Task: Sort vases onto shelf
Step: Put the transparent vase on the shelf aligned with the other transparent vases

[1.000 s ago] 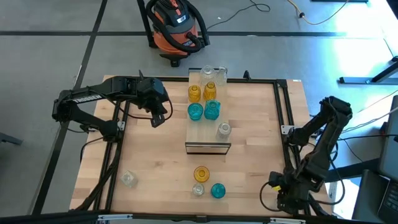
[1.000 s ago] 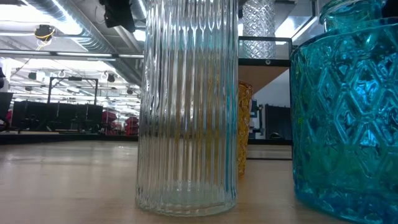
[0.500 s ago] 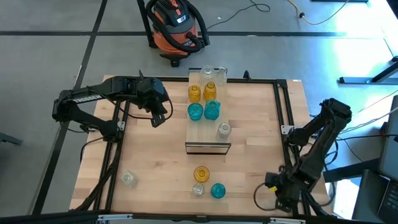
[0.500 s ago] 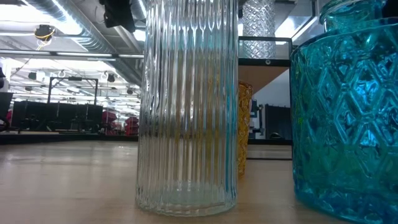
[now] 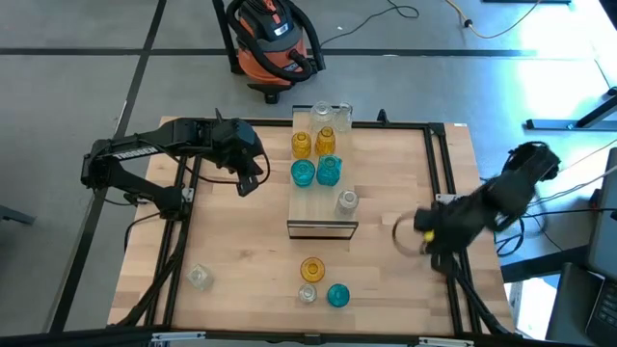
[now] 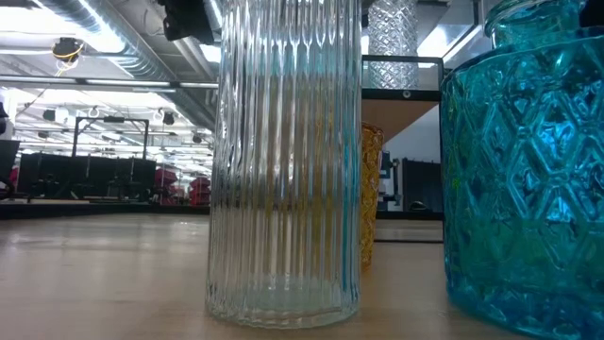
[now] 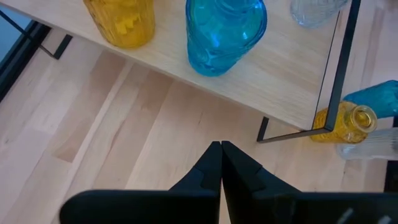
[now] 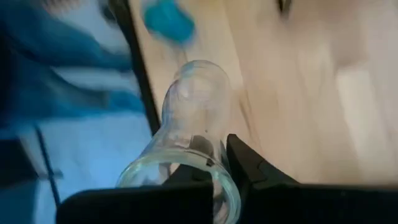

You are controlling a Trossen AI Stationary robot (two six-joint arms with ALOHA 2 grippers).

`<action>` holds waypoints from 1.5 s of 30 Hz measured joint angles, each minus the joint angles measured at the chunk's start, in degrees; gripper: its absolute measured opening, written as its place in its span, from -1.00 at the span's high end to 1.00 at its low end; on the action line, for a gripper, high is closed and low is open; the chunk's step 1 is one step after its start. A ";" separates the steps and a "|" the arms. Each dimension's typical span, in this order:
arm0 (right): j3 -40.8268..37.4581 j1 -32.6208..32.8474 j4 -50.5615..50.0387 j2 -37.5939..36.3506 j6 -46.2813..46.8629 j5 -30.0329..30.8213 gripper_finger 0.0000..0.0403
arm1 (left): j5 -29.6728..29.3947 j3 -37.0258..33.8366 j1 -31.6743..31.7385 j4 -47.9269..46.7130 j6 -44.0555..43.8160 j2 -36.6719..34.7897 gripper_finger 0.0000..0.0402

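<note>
The light-wood shelf [image 5: 323, 214] lies mid-table and carries several vases: amber [image 5: 302, 145], teal [image 5: 303, 173] and clear [image 5: 347, 200]. Three more vases stand on the table near its front edge: amber [image 5: 311, 269], clear [image 5: 307, 294] and teal [image 5: 337, 295]. Another clear one [image 5: 200, 278] stands at the near left. My right gripper [image 5: 421, 236] hangs over the table's right side, shut on a clear vase [image 8: 196, 93]. My left gripper [image 7: 221, 147] hovers shut and empty, left of the shelf. My right gripper holds the clear vase by its mouth rim [image 8: 214, 165], one finger [image 8: 189, 174] inside the mouth and the other finger [image 8: 249, 168] outside. The fingers slant down from above. The vase hangs below them, base away, lifted clear of the table.
An orange shop vacuum [image 5: 270, 43] stands on the floor beyond the far edge. A black frame rail [image 5: 442, 183] runs along the table's right side. In the low view a ribbed clear vase [image 6: 283, 161] and a teal vase [image 6: 524, 170] fill the foreground.
My right gripper has risen from the table's near right corner and swung toward the far edge, turning as it went. It now hangs over the table's right side with the clear vase in its fingers.
</note>
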 joint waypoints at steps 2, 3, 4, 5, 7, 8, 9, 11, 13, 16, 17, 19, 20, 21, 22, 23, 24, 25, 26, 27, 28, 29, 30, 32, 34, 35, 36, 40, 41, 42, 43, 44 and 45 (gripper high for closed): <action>5.77 -3.75 0.23 -0.05 -3.07 2.23 0.99 | 0.00 0.00 0.00 0.11 0.15 -0.01 1.00; 8.39 -5.60 0.87 -0.03 -4.74 3.54 0.99 | 0.06 0.00 0.00 0.32 0.12 -0.01 1.00; 10.86 -7.60 1.66 0.13 -6.69 4.57 0.99 | 0.52 0.00 0.00 0.73 0.10 -0.01 1.00; 13.00 -9.75 2.59 0.31 -8.87 5.30 0.99 | 1.66 0.00 0.00 1.27 0.12 -0.01 1.00; 16.77 -14.07 5.21 1.00 -13.27 5.98 0.99 | 5.58 0.00 0.00 2.82 0.09 -0.01 1.00; 18.20 -16.04 6.76 1.46 -15.63 5.92 0.99 | 7.94 0.00 0.00 4.02 0.10 -0.01 1.00; 19.39 -17.87 8.42 1.94 -17.98 5.66 1.00 | 10.76 0.03 -0.02 5.53 0.11 -0.01 1.00; 21.22 -21.44 11.77 3.08 -22.68 4.73 1.00 | 15.95 0.66 -0.43 7.95 0.21 -0.01 1.00; 22.33 -25.37 13.89 4.46 -26.50 3.15 1.00 | 18.79 1.98 -1.53 10.57 0.27 0.01 1.00; 23.06 -30.90 15.06 7.37 -31.31 -1.58 1.00 | 18.82 5.63 -3.62 11.34 2.70 0.01 1.00; 23.21 -32.49 15.35 8.59 -32.65 -3.33 1.00 | 18.10 7.32 -4.52 11.25 3.89 0.01 1.00; 24.04 -34.96 15.23 11.52 -35.50 -5.84 1.00 | 15.13 11.07 -6.42 11.25 5.98 0.01 1.00; 24.69 -35.83 15.22 12.95 -37.11 -6.65 1.00 | 12.85 13.25 -7.50 11.27 6.64 0.01 1.00; 25.72 -36.65 15.19 14.63 -38.65 -7.29 1.00 | 10.23 15.11 -8.43 11.23 7.46 0.01 1.00; 26.96 -37.30 15.15 16.12 -40.09 -7.72 1.00 | 7.58 16.83 -9.45 11.22 8.05 0.07 1.00; 28.32 -37.87 14.96 17.60 -41.49 -7.93 1.00 | 4.94 18.60 -10.34 11.13 8.74 0.34 1.00; 29.75 -38.40 14.63 19.12 -42.96 -7.94 1.00 | 2.42 20.13 -11.13 11.13 9.30 0.45 1.00; 31.18 -38.94 14.48 20.46 -44.20 -7.96 1.00 | 0.28 21.38 -11.73 11.15 9.92 0.52 1.00; 32.40 -39.46 14.55 21.79 -45.27 -8.09 1.00 | -1.30 22.36 -12.18 11.14 10.75 0.57 1.00; 33.71 -40.04 14.67 23.13 -46.00 -8.23 1.00 | -2.37 23.09 -12.51 11.28 11.78 0.85 1.00; 35.09 -40.80 14.84 24.37 -46.85 -8.88 1.00 | -2.96 23.55 -12.65 11.66 13.03 1.19 1.00; 36.14 -41.55 14.95 25.53 -47.37 -9.98 1.00 | -3.13 23.89 -12.68 11.62 14.25 1.26 1.00; 37.19 -42.30 14.97 26.64 -47.76 -10.90 1.00 | -3.13 23.89 -12.68 11.41 15.49 1.49 0.99; 39.25 -43.61 15.23 28.58 -48.55 -12.08 1.00 | -3.10 23.89 -12.66 11.98 18.13 2.70 0.92; 40.58 -44.71 16.32 30.07 -48.73 -12.70 1.00 | -3.11 23.89 -12.38 12.32 19.68 3.85 0.80; 41.08 -45.18 17.38 30.64 -48.73 -13.12 1.00 | -3.08 23.89 -11.97 12.61 20.30 4.49 0.72; 41.42 -45.67 18.51 30.99 -48.74 -13.95 1.00 | -3.10 23.89 -11.56 13.06 20.85 5.07 0.63; 41.91 -46.72 21.34 31.50 -48.77 -15.47 1.00 | -4.75 23.89 -9.25 14.55 21.30 6.86 0.20; 41.91 -46.99 21.43 31.50 -48.76 -15.47 1.00 | -5.00 23.89 -8.64 14.82 21.34 7.24 0.09; 41.91 -46.99 21.36 31.50 -48.75 -15.47 1.00 | -4.99 23.89 -8.14 14.79 21.35 7.57 -0.01; 41.91 -47.01 21.40 31.50 -48.77 -15.33 1.00 | -4.77 23.89 -7.63 14.82 21.35 7.96 -0.12; 41.91 -47.01 21.55 31.52 -48.78 -14.91 1.00 | -4.44 23.89 -7.15 14.86 21.36 8.30 -0.21; 41.91 -47.01 21.88 31.54 -48.77 -14.63 1.00 | -3.93 23.89 -6.79 14.69 21.35 8.75 -0.30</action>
